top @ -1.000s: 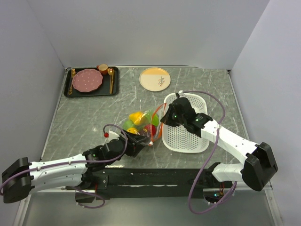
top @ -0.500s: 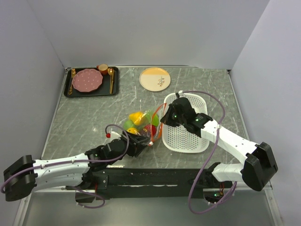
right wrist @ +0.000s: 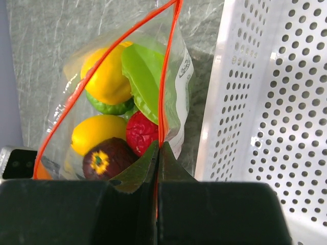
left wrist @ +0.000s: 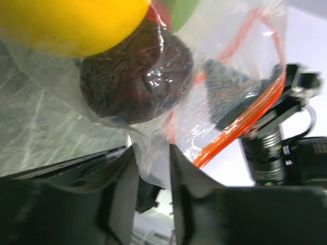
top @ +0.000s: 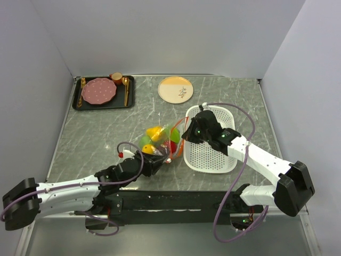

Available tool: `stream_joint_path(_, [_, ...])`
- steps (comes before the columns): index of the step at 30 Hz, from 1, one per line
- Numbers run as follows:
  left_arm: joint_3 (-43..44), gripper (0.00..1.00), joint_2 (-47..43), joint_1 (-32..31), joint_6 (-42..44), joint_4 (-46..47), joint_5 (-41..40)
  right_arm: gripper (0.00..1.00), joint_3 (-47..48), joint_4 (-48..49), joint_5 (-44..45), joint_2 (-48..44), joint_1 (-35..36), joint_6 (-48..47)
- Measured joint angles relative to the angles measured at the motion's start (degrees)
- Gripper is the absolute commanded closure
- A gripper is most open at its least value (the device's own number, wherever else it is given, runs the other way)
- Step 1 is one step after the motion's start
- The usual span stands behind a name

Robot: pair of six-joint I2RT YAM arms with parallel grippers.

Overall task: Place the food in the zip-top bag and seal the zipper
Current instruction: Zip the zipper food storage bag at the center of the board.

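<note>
The clear zip-top bag (top: 160, 141) lies on the table left of the basket, its mouth gaping. Inside it are yellow pieces (right wrist: 106, 76), a red ball (right wrist: 140, 132), a dark maroon ball (right wrist: 107, 158) and a green leafy piece (right wrist: 144, 76). My right gripper (right wrist: 158, 145) is shut on the orange-red zipper (right wrist: 166, 76) at the bag's right edge, and shows in the top view (top: 186, 133). My left gripper (left wrist: 153, 153) is closing on the bag's clear plastic at its near corner, below the maroon ball (left wrist: 135, 76); it shows in the top view (top: 153, 161). I cannot make out the slider.
A white perforated basket (top: 213, 152) stands right of the bag, under my right arm. A black tray (top: 77, 101) with a pink plate, cup and cutlery is at the back left. A cream and orange plate (top: 176, 89) is at the back centre.
My left gripper has drawn back slightly toward the near left. The bag has shifted a little with it. The right arm has not moved.
</note>
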Motion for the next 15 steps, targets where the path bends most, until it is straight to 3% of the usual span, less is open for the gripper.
stream_joint_path(8, [-0.1,0.87,-1.1,3.6,0.3,0.5,0.7,0.96,0.0,0.0,-1.3,0.0,0.0,-0.5])
stream_joint_path(13, [-0.1,0.93,-0.5,4.6,0.7,0.8,2.2,0.77,0.0,-0.1,-1.5,0.0,0.0,-1.2])
stream_joint_path(15, [-0.1,0.94,-0.6,4.8,1.4,0.6,2.6,0.52,0.4,-0.9,-0.7,0.0,0.0,-1.9])
